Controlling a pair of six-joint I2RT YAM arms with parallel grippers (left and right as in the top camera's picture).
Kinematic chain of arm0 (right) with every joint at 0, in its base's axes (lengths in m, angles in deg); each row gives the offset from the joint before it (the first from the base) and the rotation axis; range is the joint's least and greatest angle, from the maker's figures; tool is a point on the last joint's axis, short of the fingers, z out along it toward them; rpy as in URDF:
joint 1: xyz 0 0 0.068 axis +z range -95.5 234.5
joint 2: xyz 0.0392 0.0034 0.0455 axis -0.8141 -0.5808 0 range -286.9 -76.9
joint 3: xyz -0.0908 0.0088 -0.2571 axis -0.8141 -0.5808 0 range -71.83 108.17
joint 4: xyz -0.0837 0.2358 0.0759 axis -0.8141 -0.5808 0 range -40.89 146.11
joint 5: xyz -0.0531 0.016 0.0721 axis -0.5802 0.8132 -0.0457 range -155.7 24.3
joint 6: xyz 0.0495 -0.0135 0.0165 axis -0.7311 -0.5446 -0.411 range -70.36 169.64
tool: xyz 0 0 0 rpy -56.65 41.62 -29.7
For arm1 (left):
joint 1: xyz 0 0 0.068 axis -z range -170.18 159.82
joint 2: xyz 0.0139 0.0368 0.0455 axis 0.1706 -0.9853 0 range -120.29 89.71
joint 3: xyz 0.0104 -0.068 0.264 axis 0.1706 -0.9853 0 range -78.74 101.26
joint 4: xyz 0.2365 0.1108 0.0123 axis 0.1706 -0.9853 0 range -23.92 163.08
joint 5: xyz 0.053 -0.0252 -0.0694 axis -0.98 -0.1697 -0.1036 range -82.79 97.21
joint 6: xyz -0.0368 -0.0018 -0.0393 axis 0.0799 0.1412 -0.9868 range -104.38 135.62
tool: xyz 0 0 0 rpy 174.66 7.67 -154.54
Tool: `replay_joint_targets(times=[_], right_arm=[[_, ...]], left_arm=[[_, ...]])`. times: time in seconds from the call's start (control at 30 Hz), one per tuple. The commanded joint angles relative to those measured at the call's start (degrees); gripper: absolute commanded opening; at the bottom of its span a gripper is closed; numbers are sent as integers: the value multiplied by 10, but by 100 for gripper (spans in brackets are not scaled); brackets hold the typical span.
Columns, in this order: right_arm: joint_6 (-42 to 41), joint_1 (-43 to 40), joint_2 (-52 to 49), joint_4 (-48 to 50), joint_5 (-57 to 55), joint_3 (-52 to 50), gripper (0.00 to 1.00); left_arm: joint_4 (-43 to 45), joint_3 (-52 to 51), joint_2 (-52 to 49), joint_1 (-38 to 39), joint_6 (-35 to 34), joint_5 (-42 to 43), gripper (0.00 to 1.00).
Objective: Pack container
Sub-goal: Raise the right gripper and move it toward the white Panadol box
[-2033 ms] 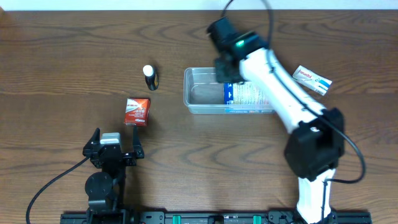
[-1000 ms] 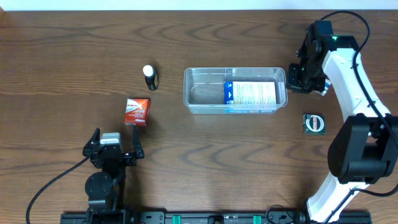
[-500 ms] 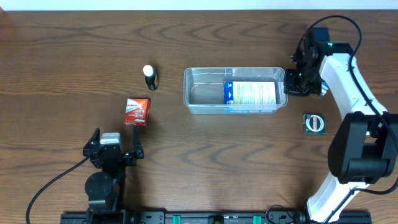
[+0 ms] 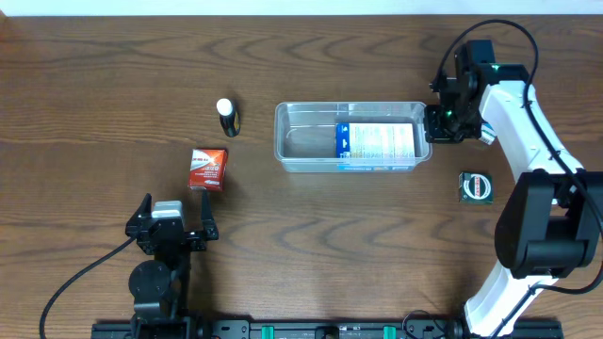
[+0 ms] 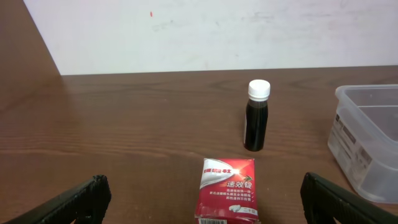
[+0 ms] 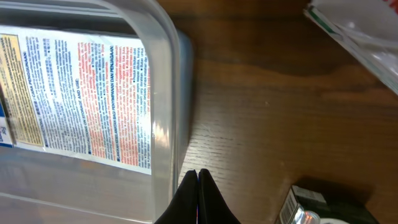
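The table [image 4: 94, 94] is dark brown wood with a strong wavy grain, bare between the few things on it. Along its far edge rises a plain white wall [image 5: 186, 31], carrying a small red speck.

At the near left the left gripper [image 4: 174, 218] sits well above the table, jaws spread wide and holding nothing. Ahead of it lies a red box [image 4: 207, 168]. Beyond that stands a dark bottle [image 4: 227, 117] with a white cap.

At mid-table, the container [image 4: 306, 141] lies lengthwise, with a printed carton [image 4: 377, 141] in its right half. The right gripper [image 6: 198, 183] is pinched closed, empty, right at the container's right end wall. Whether it touches is unclear.

Further right lie a white packet [image 6: 354, 31] and, nearer, a small dark pack [image 4: 476, 186].
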Motion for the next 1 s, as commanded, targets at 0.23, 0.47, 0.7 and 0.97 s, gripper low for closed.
replay_joint_targets(times=[0.23, 0.47, 0.7, 0.97], right_arm=[[6, 9, 4, 8, -69, -5, 1], [-10, -25, 4, 37, -76, -4, 1], [-39, -66, 4, 78, -102, -5, 1], [-37, -125, 4, 113, -110, -5, 29]], left_arm=[[-8, -17, 4, 1, 6, 3, 99], [-8, -17, 4, 1, 6, 3, 98], [-8, -17, 4, 1, 6, 3, 98], [-8, -17, 4, 1, 6, 3, 98]])
